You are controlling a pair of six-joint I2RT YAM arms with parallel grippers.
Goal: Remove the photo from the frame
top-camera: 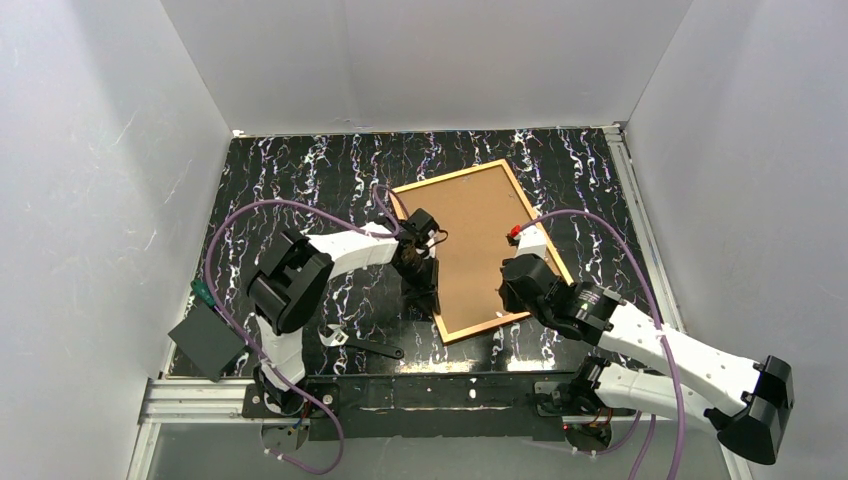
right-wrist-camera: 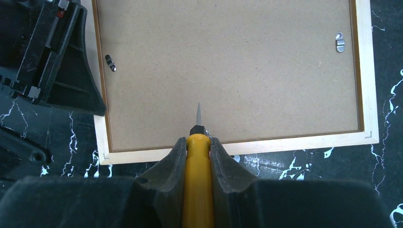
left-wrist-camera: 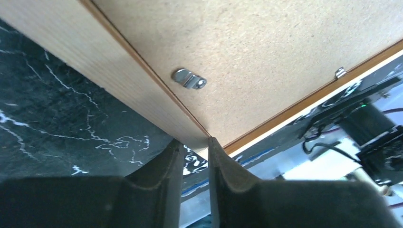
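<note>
The frame (top-camera: 450, 176) lies face down on the black marbled table, its thin wooden border (right-wrist-camera: 237, 147) around the tan board back of the photo (top-camera: 475, 240); the photo's picture side is hidden. My left gripper (top-camera: 418, 270) is at the frame's left rail near a corner, its fingers closed across the rail (left-wrist-camera: 192, 141). My right gripper (top-camera: 512, 290) hovers over the near short rail, shut (right-wrist-camera: 196, 139) on a yellow-handled screwdriver (right-wrist-camera: 197, 180) whose blade points over the board. Small metal tabs (right-wrist-camera: 340, 42) (left-wrist-camera: 189, 79) sit on the board by the rails.
A black wrench (top-camera: 360, 343) lies on the table in front of the frame, near the left arm's base. A dark box (top-camera: 205, 340) sits at the table's near left corner. White walls close in the table on three sides.
</note>
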